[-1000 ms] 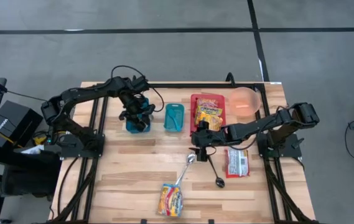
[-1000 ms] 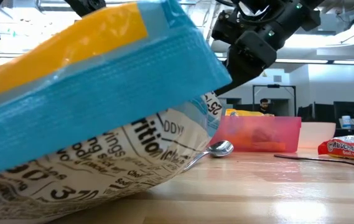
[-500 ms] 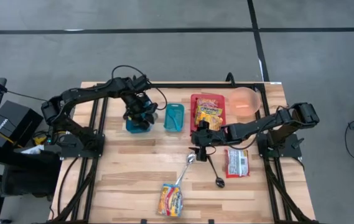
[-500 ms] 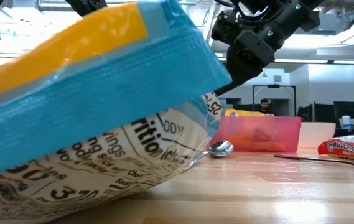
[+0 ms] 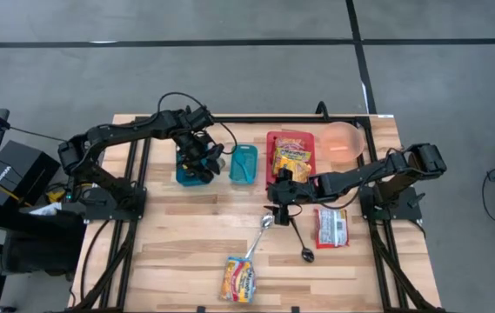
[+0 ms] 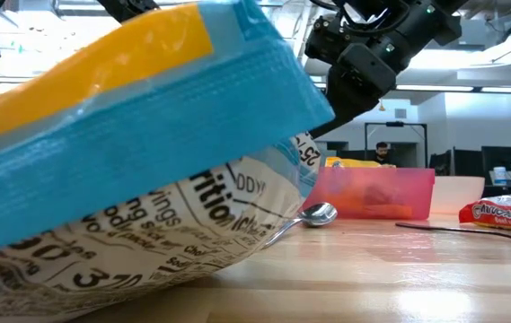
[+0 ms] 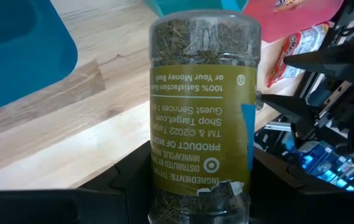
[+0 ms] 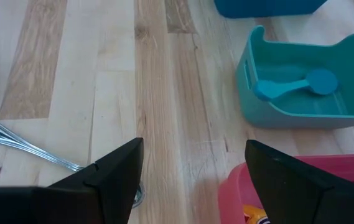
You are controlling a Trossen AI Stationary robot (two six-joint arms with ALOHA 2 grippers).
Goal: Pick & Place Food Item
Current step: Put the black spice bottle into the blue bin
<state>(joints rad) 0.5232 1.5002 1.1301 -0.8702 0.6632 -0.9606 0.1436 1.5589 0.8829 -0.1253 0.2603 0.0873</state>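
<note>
- Desk (image 5: 186, 252) of pale wood planks carries everything; both arms reach in over its far half.
- Left tool (image 5: 200, 159) hangs over the dark blue bin (image 5: 186, 177) at the desk's left, its fingers clamped on a herb jar (image 7: 200, 112) seen close in the left wrist view. The jar's long axis runs across the fingers.
- Right tool (image 5: 279, 198) sits mid-desk with its jaws spread wide and nothing between them, just beside the red tray (image 5: 272, 139).
- Teal bin (image 5: 244, 163) stands between the blue bin and the red tray, a small teal scoop (image 8: 293, 84) lying inside it.
- Coming move, as I judge it, turns on this: the jar is already in the left tool, and the teal bin and red tray lie toward the right arm, so the left arm is the one to place it.
- Jar label reads "100% Satisfaction Guaranteed", "Shop Target.com" and "TM & ©2022".
- Snack packet (image 5: 241, 278) lies at the desk's near edge; "nutrition" print shows in the low view.
</note>
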